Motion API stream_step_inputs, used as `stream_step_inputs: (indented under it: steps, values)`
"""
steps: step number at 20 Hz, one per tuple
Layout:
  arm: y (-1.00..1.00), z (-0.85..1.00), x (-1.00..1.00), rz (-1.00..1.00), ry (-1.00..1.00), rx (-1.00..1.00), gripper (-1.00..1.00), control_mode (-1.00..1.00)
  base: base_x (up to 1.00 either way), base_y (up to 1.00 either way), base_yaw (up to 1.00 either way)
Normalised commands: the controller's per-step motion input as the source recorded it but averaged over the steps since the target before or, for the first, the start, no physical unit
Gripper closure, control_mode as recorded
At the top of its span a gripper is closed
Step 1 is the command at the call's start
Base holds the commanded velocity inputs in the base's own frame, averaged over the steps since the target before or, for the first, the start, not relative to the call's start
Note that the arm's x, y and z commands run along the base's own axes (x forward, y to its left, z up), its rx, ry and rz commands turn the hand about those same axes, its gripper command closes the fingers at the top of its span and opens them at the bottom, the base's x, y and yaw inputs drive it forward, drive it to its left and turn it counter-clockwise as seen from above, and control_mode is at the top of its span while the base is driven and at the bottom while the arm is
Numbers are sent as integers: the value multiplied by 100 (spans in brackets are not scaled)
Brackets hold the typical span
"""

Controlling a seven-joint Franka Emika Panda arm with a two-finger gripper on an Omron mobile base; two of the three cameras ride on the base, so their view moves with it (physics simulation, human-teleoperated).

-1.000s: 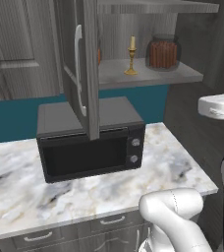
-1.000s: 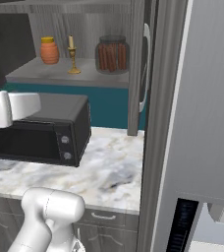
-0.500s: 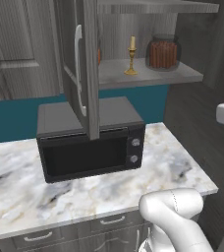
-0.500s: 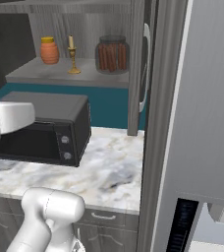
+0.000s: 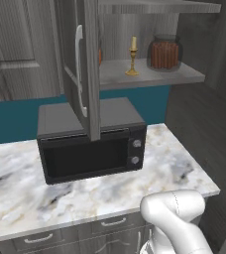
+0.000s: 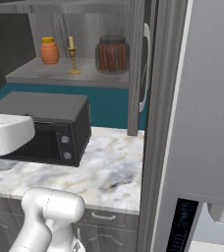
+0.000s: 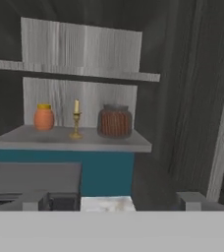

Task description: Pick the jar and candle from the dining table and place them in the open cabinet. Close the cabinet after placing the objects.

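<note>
The squat glass jar of reddish-brown sticks (image 5: 164, 51) and the pale-yellow taper candle in its brass holder (image 5: 133, 57) stand on the grey shelf (image 5: 149, 77) of the open dark grey cabinet (image 5: 85, 74). The pincer (image 7: 114, 202) is open and empty. Risk: sweeping the door shut could clip the black microwave (image 5: 90, 141), or the arm could knock the candle over.

No text, label, brand, number or sign can be read anywhere in these pictures, neither on the black microwave (image 5: 91, 149) with its two round knobs nor on the small orange bottle (image 7: 43, 117) ahead of the hand.
</note>
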Motion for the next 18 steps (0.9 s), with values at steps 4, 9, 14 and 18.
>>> stream_step_inputs:
  steps: [4, 9, 14, 18]
  values:
    - [-19, 0, -36, 0, -15, 0, -100, -100, 0, 0, 0]
    - [-27, 2, -37, 0, -7, 0, -100, -100, 0, 0, 0]
    - [-32, 0, -8, 0, -6, 0, -100, -100, 0, 0, 0]
    - [-32, 0, 3, 0, -1, 0, -100, -100, 0, 0, 0]
